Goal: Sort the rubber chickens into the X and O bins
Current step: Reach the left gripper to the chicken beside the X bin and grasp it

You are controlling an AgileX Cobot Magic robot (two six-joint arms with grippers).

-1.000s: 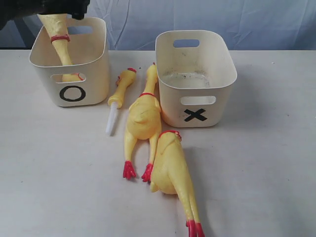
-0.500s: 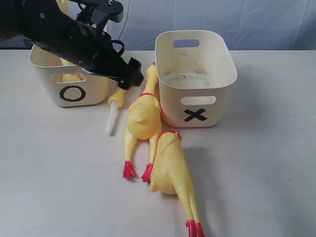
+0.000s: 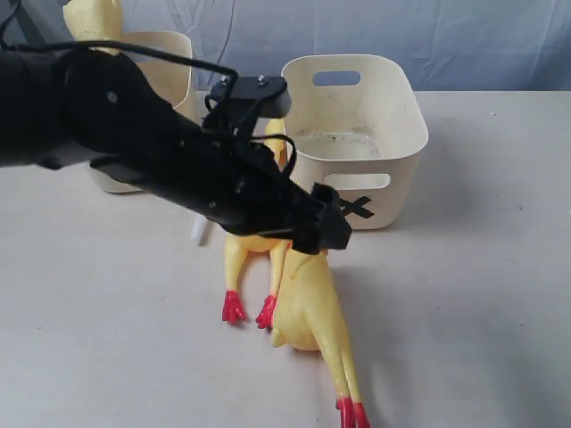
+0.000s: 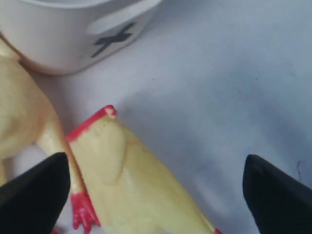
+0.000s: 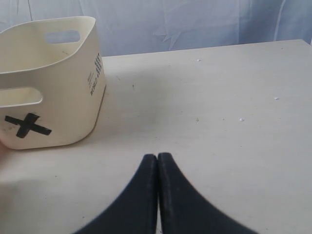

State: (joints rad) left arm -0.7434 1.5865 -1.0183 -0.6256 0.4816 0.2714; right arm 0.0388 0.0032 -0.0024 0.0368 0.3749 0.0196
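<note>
Left gripper [image 3: 323, 228], exterior view: black, at the end of the left arm [image 3: 134, 125], which crosses the worktop [image 3: 464, 294] from the left edge. Gripper tip sits over the red-ringed end of the near chicken [image 3: 310, 308]; contact cannot be judged, and the opening is not readable here. That chicken is glossy yellow rubber, legs and red feet pointing to the near edge. Second chicken [image 3: 248, 259] lies just beside it on the left, partly under the arm. White tube [image 3: 198, 234] pokes out below the arm. X bin [image 3: 393, 125], a smooth cream tub with rounded corners, stands toward the far edge; O bin [image 3: 174, 53] toward the far left corner, with a third chicken [image 3: 89, 18] sticking up from it.

Left wrist view: left gripper [image 4: 153, 197] spread wide, holding nothing. Near chicken [image 4: 131, 180] lies between the fingertips [image 4: 31, 195], nearer this one. Second chicken [image 4: 19, 117] and X bin [image 4: 58, 39] lie beyond.

Right wrist view: right gripper [image 5: 157, 195] fingers pressed together, empty, above bare worktop [image 5: 219, 126]. X bin [image 5: 53, 97] well apart.
</note>
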